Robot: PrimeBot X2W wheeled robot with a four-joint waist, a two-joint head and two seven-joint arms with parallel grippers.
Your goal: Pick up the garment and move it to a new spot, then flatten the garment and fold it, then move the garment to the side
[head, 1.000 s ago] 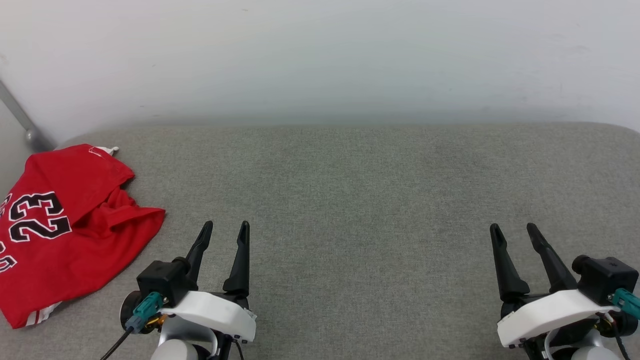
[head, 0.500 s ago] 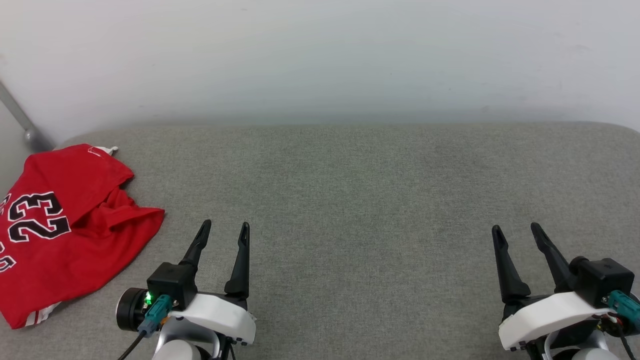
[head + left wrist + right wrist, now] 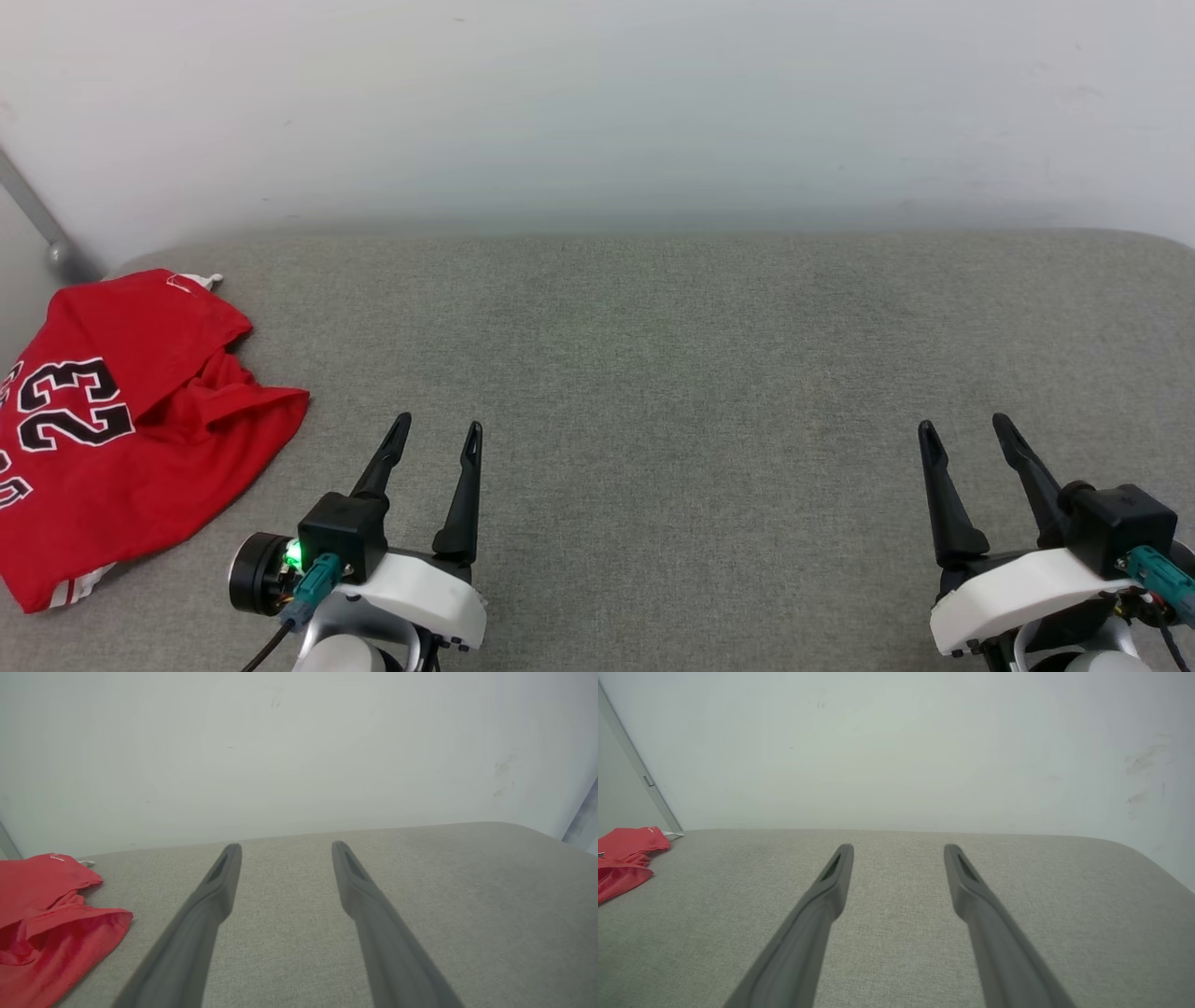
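Garment (image 3: 140,439) lay on the biggest thing in sight, the grey cloth-covered bench (image 3: 672,355), which ran the full width of the head view with rounded far corners against a pale wall (image 3: 597,112). A thin metal pole (image 3: 37,219) slanted down the wall to the bench's far left corner.

The garment, red and crumpled, sat by that far left corner along the left edge (part of it ran out of the head view). A black, white-outlined 23 faced up, a fold of red cloth bunched toward the bench's middle, and a strip of red-and-white trim showed at its near end. It also showed at the left of the left wrist view (image 3: 46,933) and the right wrist view (image 3: 621,863).

The left gripper (image 3: 439,422) hovered at the near edge, just right of the garment and clear of it, fingers apart with nothing between them (image 3: 285,845). The right gripper (image 3: 963,423) was by the near right corner, well away from the garment, fingers likewise spread and empty (image 3: 899,847).

A small green light (image 3: 293,553) glowed on the left wrist.
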